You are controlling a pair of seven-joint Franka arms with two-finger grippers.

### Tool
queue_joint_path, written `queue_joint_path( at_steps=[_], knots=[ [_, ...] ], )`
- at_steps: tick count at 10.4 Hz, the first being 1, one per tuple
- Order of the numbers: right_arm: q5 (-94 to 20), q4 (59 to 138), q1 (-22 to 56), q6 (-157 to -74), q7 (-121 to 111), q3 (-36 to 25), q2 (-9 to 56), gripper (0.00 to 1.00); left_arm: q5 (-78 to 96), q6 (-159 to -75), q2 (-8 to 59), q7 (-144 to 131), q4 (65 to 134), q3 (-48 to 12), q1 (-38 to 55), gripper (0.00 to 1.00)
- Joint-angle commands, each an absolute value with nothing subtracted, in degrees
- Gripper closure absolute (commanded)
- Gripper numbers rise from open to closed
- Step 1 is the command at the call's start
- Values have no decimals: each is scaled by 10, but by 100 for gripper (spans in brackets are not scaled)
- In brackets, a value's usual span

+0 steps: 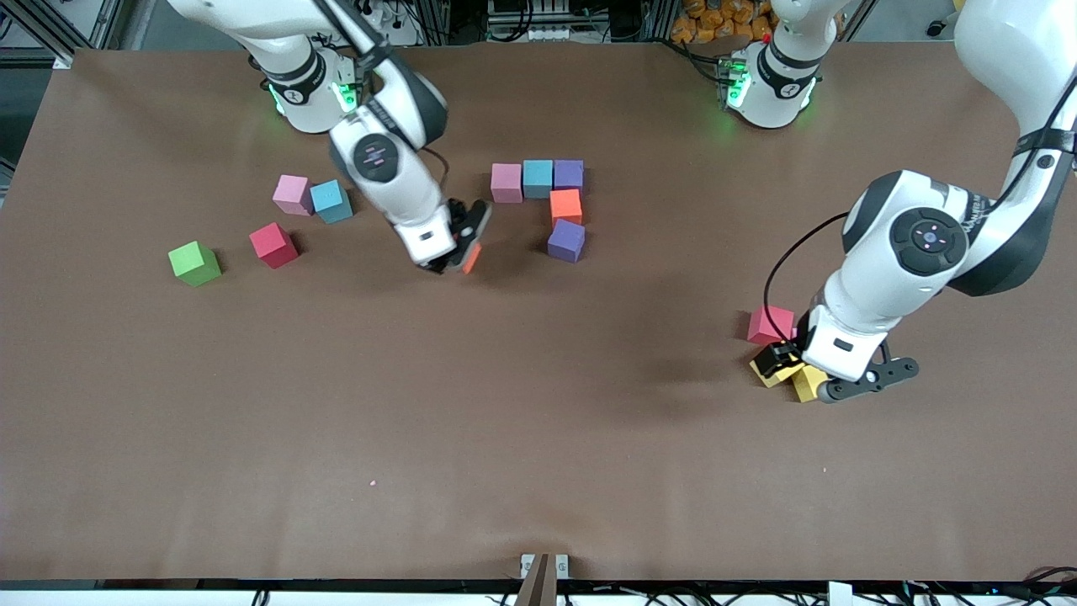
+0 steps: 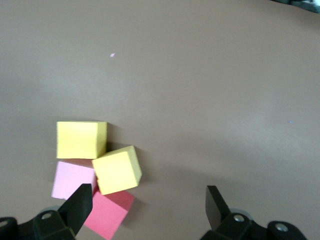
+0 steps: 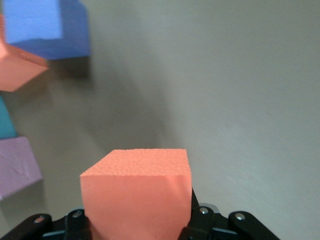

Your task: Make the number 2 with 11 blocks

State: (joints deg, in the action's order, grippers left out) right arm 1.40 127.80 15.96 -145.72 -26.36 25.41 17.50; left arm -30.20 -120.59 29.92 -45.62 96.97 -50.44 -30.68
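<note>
Brown table surface; small pale speck lying toward front camera edge.

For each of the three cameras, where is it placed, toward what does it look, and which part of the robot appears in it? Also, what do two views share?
Front view: high across the table, facing both arms' bases; shows both arms.
Left wrist view: on the left arm's wrist, looking down at two yellow blocks, a pink and a red one; open left gripper shows.
Right wrist view: on the right arm's wrist; right gripper shut on an orange block.
Shared: the held orange block also shows in the front view.
</note>
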Motion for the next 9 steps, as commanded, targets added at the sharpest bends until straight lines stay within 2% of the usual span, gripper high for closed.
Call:
queue_joint_path(
  at_steps=[1, 5, 7, 9],
  knots=[
    [101, 1237, 211, -1454, -191, 247, 216, 66, -293, -1175, 299, -378, 962, -507, -330, 0],
    [124, 1191, 257, -1451, -156, 229, 271, 67, -289, -1173, 314, -288, 967, -504, -394, 0],
    [124, 1162, 319, -1448, -154, 187, 293, 68, -289, -1173, 330, -289, 966, -504, -394, 0],
    [124, 1147, 341, -1448, -154, 179, 312, 68, -290, -1174, 346, -318, 969, -504, -383, 0]
  ],
)
